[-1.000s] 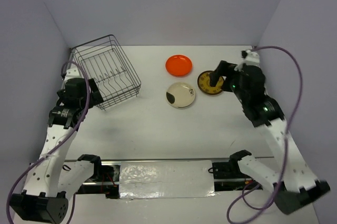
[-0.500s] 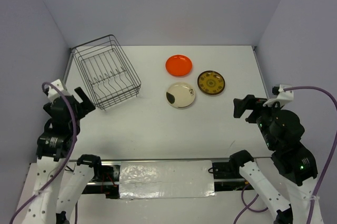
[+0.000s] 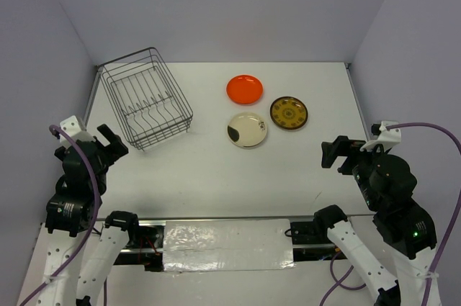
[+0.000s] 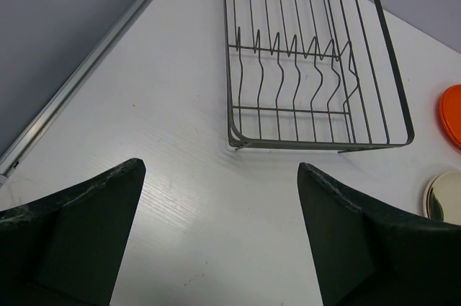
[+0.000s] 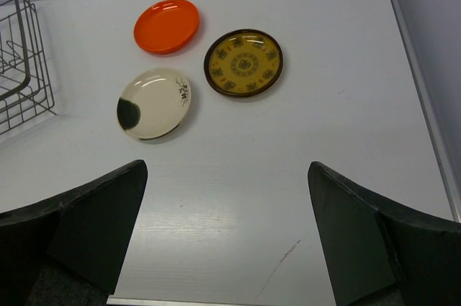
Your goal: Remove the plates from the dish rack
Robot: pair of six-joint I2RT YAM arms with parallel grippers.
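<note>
The grey wire dish rack (image 3: pixel 146 97) stands at the far left of the table with no plates in it; it also shows in the left wrist view (image 4: pixel 310 61). Three plates lie flat on the table to its right: orange (image 3: pixel 244 88), cream with a dark blotch (image 3: pixel 247 129), and dark brown with a gold pattern (image 3: pixel 289 113). The right wrist view shows all three: orange (image 5: pixel 166 26), cream (image 5: pixel 153 104), brown (image 5: pixel 243 63). My left gripper (image 3: pixel 109 142) is open and empty, near the table's front left. My right gripper (image 3: pixel 333 153) is open and empty, near the front right.
Grey-violet walls close in the table on the left, back and right. A metal rail (image 3: pixel 209 217) runs along the front edge between the arm bases. A thin dark scratch (image 5: pixel 279 269) marks the table surface in front of my right gripper.
Both arms have pulled back from the rack and the brown plate toward the front edge. The right gripper has left the brown plate lying on the table.
</note>
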